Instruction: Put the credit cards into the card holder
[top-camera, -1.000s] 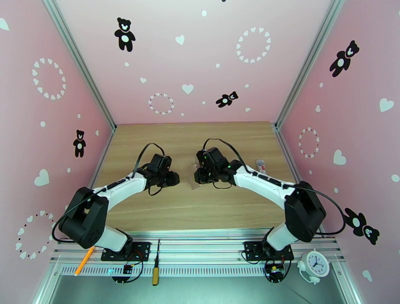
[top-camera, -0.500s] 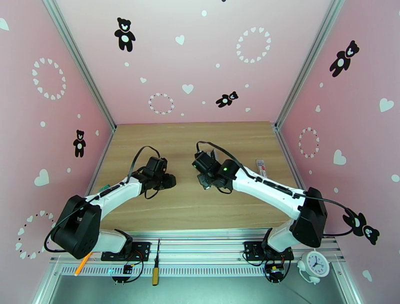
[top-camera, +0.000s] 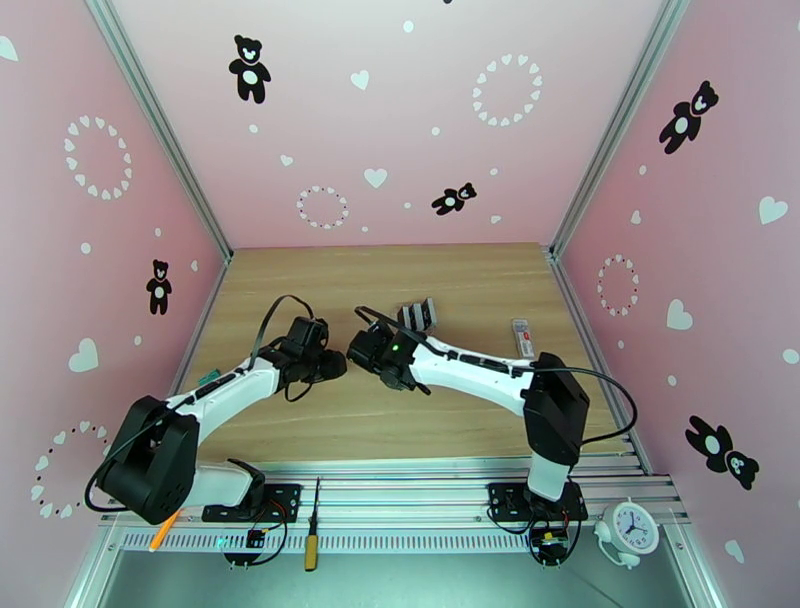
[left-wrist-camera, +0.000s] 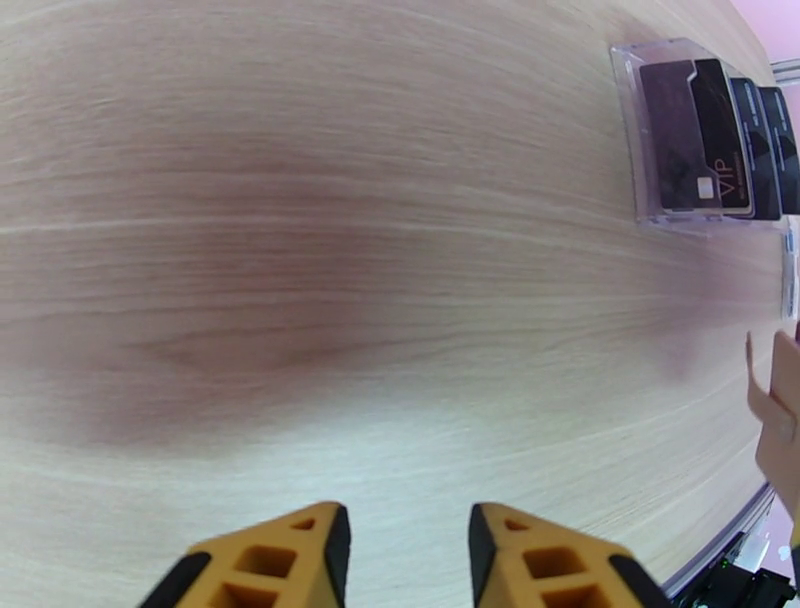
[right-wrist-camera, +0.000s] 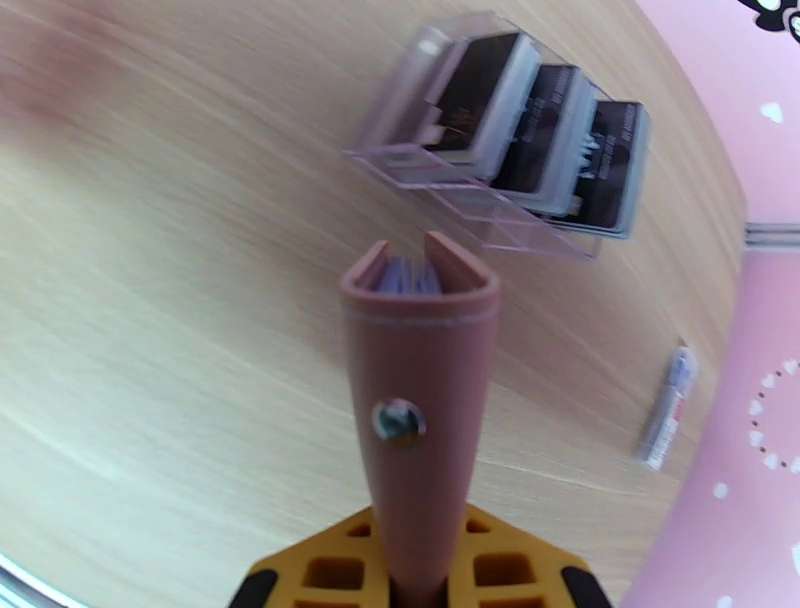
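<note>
On the table, the left gripper and the right gripper sit just beside each other near the middle, the left one on the left. The card holder sits between the right gripper's fingers. Behind and to the right of them stands a rack with the credit cards upright in it in a row. Farther right, near the table's edge, lies what may be a small tube. A screwdriver and a clock rest on the near rail.

Enclosure: three pink walls, back, left, right, printed with black teddy bears and white hearts. Aluminium posts stand at the far corners. Light wood-grain tabletop. Near edge: metal rail, white alarm clock right, screwdriver and orange pen left. Lighting even.
</note>
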